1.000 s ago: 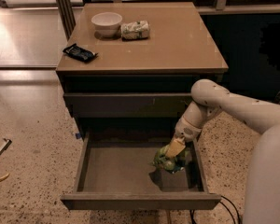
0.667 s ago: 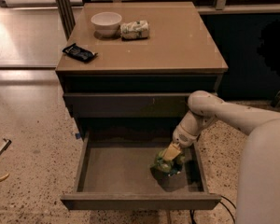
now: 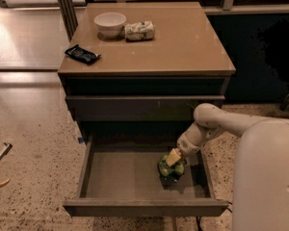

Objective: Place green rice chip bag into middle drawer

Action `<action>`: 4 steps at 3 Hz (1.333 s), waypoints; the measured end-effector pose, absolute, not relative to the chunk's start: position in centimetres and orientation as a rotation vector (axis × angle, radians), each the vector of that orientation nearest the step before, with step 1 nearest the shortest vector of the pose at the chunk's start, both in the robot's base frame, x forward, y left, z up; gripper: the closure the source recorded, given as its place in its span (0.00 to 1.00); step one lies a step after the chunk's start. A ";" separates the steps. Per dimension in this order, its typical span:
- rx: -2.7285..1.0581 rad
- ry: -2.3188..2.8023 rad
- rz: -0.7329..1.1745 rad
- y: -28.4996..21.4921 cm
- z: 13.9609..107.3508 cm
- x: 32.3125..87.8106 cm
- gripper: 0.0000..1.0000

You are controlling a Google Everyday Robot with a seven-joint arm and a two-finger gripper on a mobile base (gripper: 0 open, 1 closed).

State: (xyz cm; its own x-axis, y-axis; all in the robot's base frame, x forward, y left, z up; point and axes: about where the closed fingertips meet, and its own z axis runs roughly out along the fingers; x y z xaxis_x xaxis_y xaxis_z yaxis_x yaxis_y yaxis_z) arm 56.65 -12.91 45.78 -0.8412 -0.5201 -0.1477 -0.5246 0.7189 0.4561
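Note:
The green rice chip bag [image 3: 169, 170] is a crumpled green foil bag. It is inside the open middle drawer [image 3: 120, 177], at the right of the drawer's flat grey floor and at or just above it. My gripper [image 3: 173, 159] reaches down into the drawer from the right. It is shut on the top of the bag. The white arm runs from the lower right of the camera view and hides part of the drawer's right side.
On the cabinet top [image 3: 183, 42] stand a white bowl [image 3: 110, 22], a rolled white-and-green packet [image 3: 139, 30] and a flat black packet [image 3: 82, 54]. A shut drawer front [image 3: 144, 108] sits above the open drawer. The speckled floor lies to the left.
My gripper has moved a little left and down with the bag, deeper into the drawer. The things on the cabinet top have not moved.

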 end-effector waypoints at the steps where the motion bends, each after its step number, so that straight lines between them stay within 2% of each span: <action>1: -0.678 2.942 0.893 -12.4 44.8 57.1 0.81; 2: -0.581 2.949 0.978 -11.9 44.2 57.4 0.58; 4: -0.580 2.949 0.979 -11.9 44.2 57.4 0.11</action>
State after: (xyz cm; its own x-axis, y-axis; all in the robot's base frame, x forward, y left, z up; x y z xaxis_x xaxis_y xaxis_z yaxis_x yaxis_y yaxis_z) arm 57.41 -11.89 44.18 -0.9325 -0.3484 -0.0956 -0.3364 0.7409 0.5813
